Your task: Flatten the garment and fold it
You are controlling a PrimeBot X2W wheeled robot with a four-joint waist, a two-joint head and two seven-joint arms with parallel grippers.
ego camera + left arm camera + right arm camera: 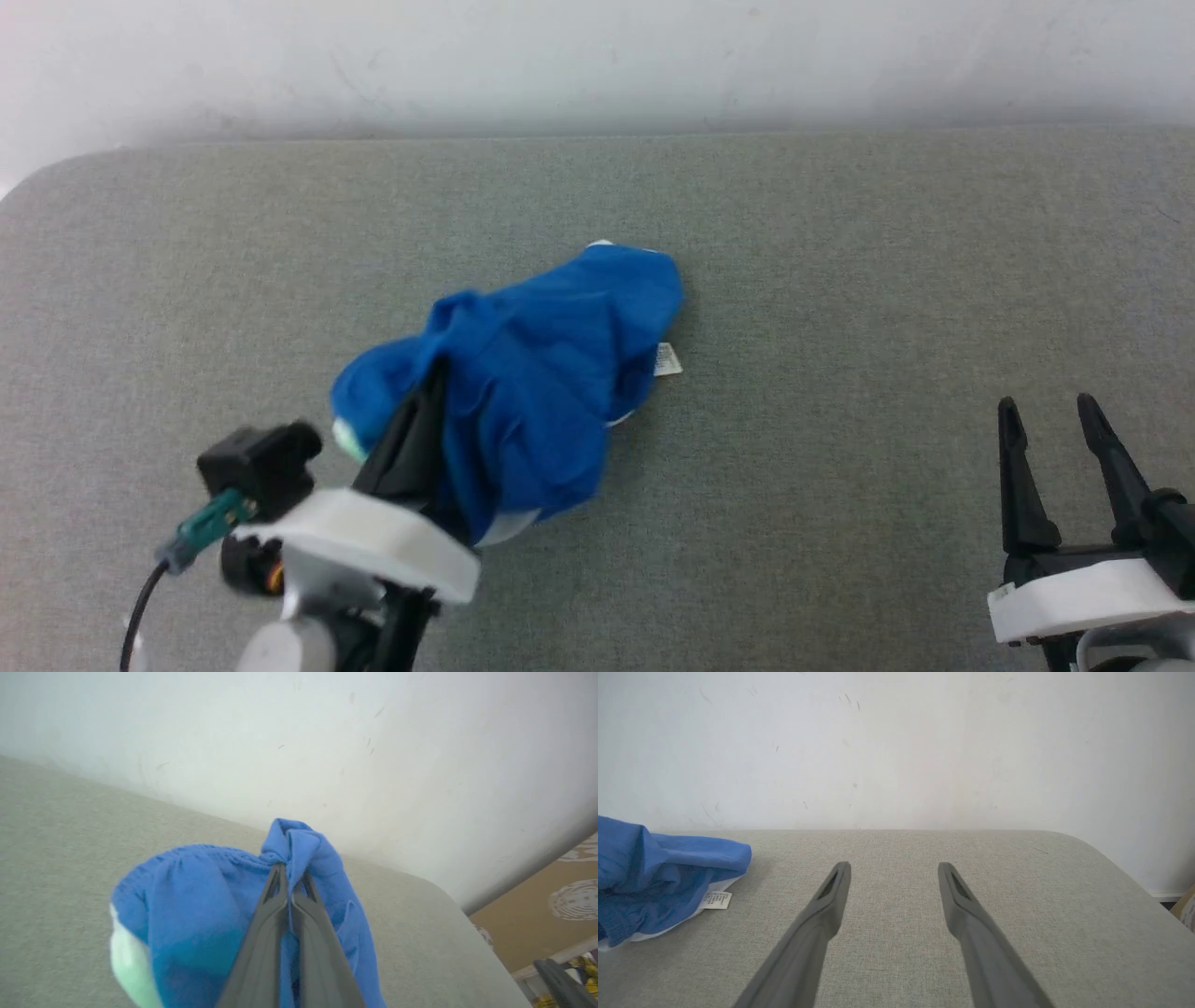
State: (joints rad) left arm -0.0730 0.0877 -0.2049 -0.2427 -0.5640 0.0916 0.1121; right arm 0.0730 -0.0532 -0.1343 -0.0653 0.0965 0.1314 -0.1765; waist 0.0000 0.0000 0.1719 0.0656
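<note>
At centre-left of the head view, the blue shorts [541,355] are lying bunched in a heap on the grey fabric table [887,243], white tag [667,359] poking out at the heap's right edge; flattening is only beginning, nothing spread yet. Left gripper [292,873] is pinching a fold of cloth beside the gathered waistband [210,851], jaws together on it; right gripper [1047,407] is hovering at lower right of the frame, jaws apart, empty, well apart from the heap.

Next move, as I am judging it: swinging the lifted fold rightward and letting it go; the right gripper is then needing a hold, likely on waistband or hem, so both can draw the shorts taut.

Room: bare table is running wide to the right and toward the top of the frame; wall [597,56] is closing off the far edge; table corner is rounding away at upper left, so spreading rightward is looking safer.
</note>
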